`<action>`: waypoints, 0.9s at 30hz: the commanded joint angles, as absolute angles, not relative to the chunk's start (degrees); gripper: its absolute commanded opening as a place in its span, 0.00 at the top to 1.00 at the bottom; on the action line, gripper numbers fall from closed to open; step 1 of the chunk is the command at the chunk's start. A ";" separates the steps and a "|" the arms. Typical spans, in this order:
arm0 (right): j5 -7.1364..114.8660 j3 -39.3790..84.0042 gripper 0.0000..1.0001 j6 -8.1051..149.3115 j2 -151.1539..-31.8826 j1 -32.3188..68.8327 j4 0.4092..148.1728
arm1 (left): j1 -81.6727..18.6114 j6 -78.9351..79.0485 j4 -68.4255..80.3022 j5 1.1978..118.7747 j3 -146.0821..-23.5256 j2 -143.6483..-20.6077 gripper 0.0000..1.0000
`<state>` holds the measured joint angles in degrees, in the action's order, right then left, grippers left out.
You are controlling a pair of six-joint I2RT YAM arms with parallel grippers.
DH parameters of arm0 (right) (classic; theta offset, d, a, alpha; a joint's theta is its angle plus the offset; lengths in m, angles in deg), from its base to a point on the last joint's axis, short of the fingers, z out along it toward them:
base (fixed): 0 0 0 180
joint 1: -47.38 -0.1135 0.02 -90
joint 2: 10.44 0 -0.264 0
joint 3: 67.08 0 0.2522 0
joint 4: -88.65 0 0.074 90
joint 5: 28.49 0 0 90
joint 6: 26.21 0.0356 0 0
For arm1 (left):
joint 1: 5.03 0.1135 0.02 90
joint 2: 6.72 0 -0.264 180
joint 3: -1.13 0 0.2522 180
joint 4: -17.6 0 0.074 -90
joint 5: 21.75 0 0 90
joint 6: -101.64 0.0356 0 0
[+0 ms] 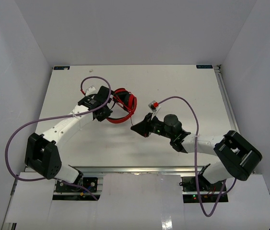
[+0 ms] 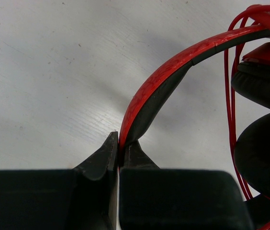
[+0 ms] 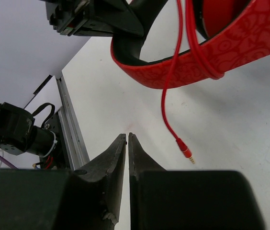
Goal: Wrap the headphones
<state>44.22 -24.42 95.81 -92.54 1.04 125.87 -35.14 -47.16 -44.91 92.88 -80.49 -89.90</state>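
With my left jaws pinching the headband (image 2: 163, 76) of the headphones (image 1: 125, 104) over the desk (image 1: 183, 81) and my right jaws pressed together empty, wrapping looks unfinished, so next I should catch the dangling plug (image 3: 185, 154).

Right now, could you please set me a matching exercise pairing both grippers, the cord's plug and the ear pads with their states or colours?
Things:
1. left gripper
2. right gripper
3. cord plug
4. ear pads

States or colours:
A. black
B. shut, nothing between its fingers
C. loose at the cord's end, in neither gripper
D. shut on the headband

Pairs: 1-D, 2-B, 3-C, 4-A.
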 commanded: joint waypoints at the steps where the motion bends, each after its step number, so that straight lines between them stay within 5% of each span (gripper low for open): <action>1: 43.90 -22.11 0.88 96.57 -94.75 2.36 131.10 | -35.00 -47.17 -40.58 90.28 -79.37 -85.14 1.00; 11: 42.63 -22.91 0.86 98.14 -100.30 4.58 136.95 | -35.08 -46.20 -38.74 86.90 -77.19 -83.74 1.00; 27: 41.28 -26.03 0.60 95.74 -100.93 4.76 142.64 | -35.09 -45.69 -37.77 86.82 -76.30 -83.57 1.00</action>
